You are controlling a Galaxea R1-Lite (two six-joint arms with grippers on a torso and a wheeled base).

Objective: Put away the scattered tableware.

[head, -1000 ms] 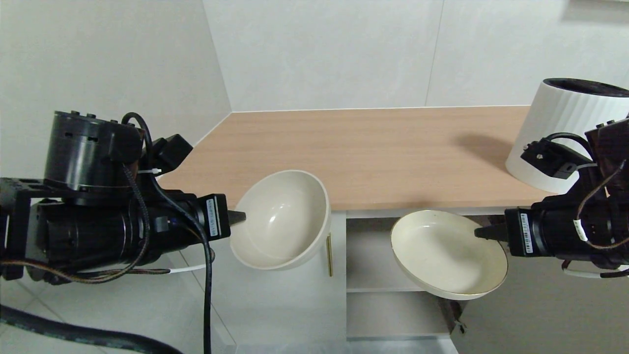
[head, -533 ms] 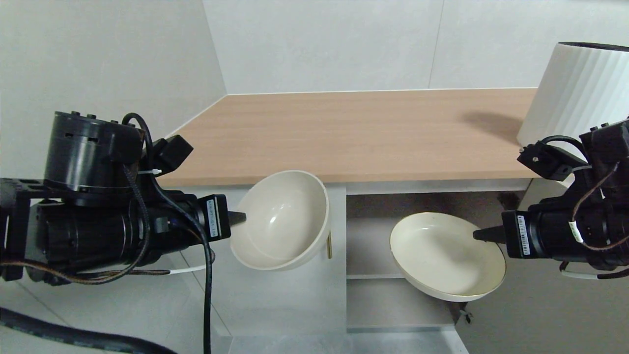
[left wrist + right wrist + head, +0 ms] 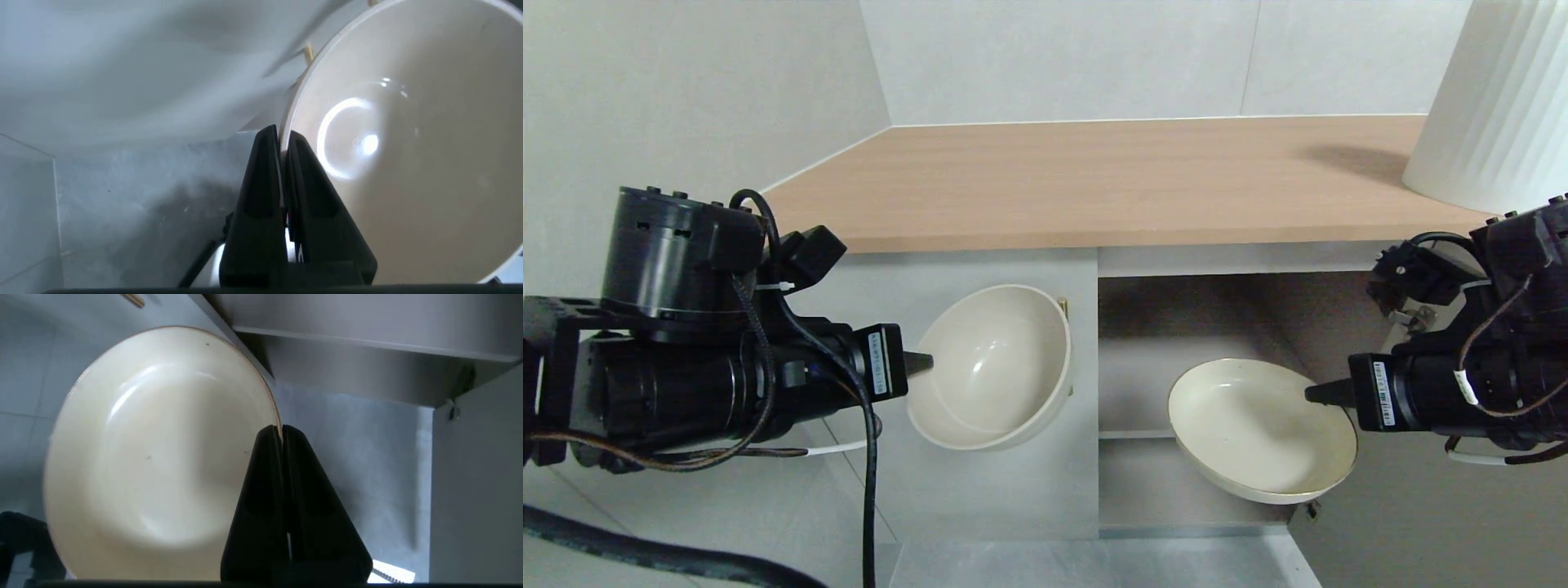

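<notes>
My left gripper (image 3: 925,360) is shut on the rim of a deep cream bowl (image 3: 992,367), held in the air in front of the closed left cabinet door (image 3: 980,490). In the left wrist view the fingers (image 3: 282,175) pinch that bowl (image 3: 409,139) by its edge. My right gripper (image 3: 1313,394) is shut on the rim of a shallow cream plate (image 3: 1258,429) with a thin gold edge, held before the open cabinet compartment (image 3: 1176,327). The right wrist view shows its fingers (image 3: 282,469) clamped on the plate (image 3: 155,465).
A wooden countertop (image 3: 1111,180) runs above the cabinet, with a tall white ribbed container (image 3: 1494,106) at its right end. The open compartment has a shelf (image 3: 1135,392) and a bottom board (image 3: 1152,498). Its door (image 3: 1421,523) hangs open on the right.
The head view has dropped, so the counter and the white container sit higher in the picture and more of the cabinet shows. Both grippers keep hold of bowl and plate; the plate has sunk slightly.
</notes>
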